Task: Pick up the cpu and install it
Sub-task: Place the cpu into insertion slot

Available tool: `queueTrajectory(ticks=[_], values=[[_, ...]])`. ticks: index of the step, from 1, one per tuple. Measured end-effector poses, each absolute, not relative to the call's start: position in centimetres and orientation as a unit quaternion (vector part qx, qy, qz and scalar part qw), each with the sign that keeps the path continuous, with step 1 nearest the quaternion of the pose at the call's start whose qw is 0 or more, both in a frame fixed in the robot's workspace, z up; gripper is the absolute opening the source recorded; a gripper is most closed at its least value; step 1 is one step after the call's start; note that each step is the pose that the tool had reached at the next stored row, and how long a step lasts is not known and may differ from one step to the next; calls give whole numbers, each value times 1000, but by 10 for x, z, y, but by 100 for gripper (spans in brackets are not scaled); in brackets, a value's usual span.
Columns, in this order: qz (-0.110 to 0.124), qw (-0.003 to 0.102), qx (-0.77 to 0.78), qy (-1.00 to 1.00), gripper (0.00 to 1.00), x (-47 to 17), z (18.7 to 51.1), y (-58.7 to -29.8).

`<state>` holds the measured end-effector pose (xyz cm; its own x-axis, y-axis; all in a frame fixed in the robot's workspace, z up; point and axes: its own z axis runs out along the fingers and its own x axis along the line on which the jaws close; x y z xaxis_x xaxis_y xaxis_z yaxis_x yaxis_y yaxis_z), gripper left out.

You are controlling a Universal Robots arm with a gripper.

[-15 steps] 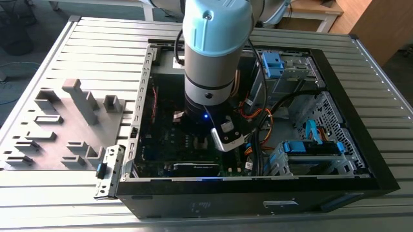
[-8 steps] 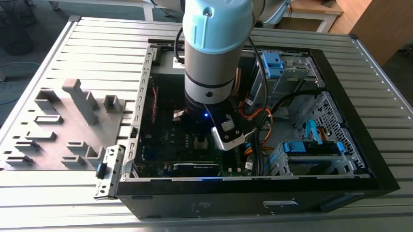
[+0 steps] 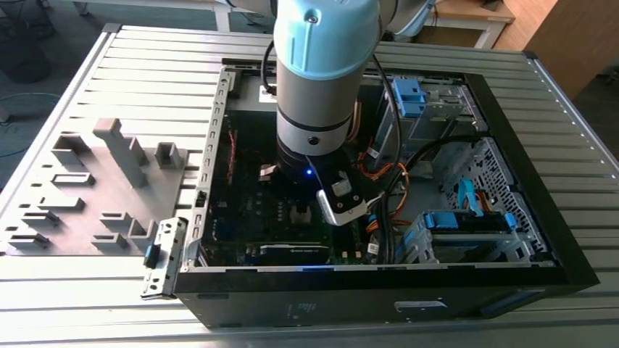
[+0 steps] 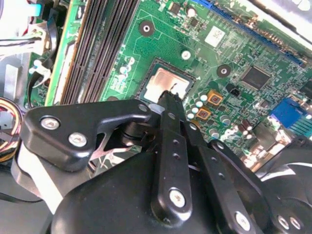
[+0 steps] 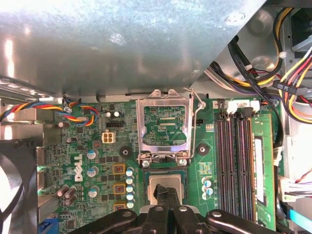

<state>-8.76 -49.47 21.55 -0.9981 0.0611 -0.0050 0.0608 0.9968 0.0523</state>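
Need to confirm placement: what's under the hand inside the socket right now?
The cpu lies in the socket, its silvery top showing beyond the hand. The part beneath the hand and the socket contacts are covered.

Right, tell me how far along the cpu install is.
Done: the flat silvery-grey square cpu looks seated in its dark socket on the green motherboard. In hand: the black gripper sits at its edge. Left: the socket's metal hold-down frame stands open.

cpu (image 4: 163, 83) in the socket (image 4: 152, 66), hand (image 4: 169, 96) over it, memory slots (image 4: 100, 44) beside
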Motion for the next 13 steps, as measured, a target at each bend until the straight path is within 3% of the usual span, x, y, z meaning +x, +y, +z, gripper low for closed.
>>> queueTrajectory(ticks=[3,5,13], values=[[26,4,30,999,11,-88,215,-495],[26,11,30,999,11,-88,216,-495],[26,13,30,999,11,-88,216,-495]])
